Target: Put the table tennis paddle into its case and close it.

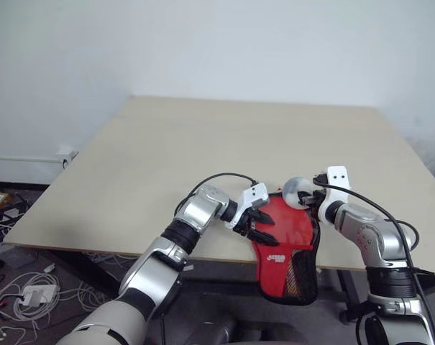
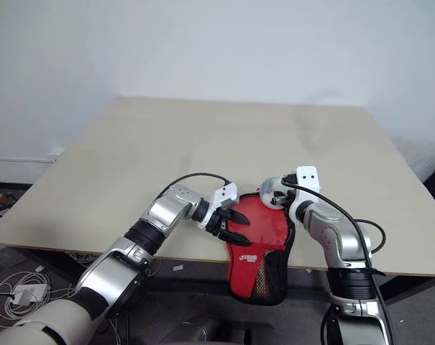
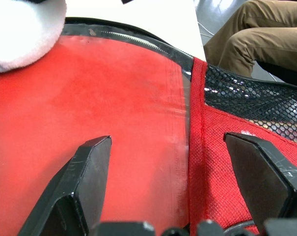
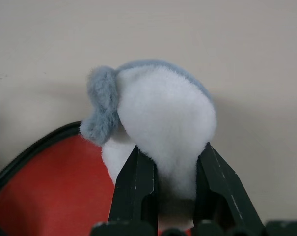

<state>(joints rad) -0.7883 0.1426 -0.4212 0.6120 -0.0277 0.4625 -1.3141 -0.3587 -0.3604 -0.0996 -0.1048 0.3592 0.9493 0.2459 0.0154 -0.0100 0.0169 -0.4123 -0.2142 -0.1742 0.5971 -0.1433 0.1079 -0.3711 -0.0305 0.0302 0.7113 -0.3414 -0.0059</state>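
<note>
1. The case (image 1: 285,248) lies at the near edge of the table (image 1: 203,158), its round red head on the top and its narrow end with the black mesh pocket (image 1: 301,274) hanging over the edge.
2. A white logo (image 1: 276,257) sits on the red cloth just left of the mesh.
3. The left gripper (image 1: 259,221) rests on the case's left side, its two black fingers (image 3: 74,182) spread wide, one over the smooth red face and one over the woven red cloth by the mesh; nothing is held between them.
4. The right gripper (image 4: 170,184) is at the case's far right corner, its fingers pinched on a soft grey-white lump (image 4: 158,123).
5. The lump (image 1: 298,191) sits at the case's black rim, just above the red face.
6. The smooth red face seen in the left wrist view may be the paddle or the case; the pictures do not tell which.
7. A person's legs in tan trousers (image 3: 256,34) show past the table edge.
</note>
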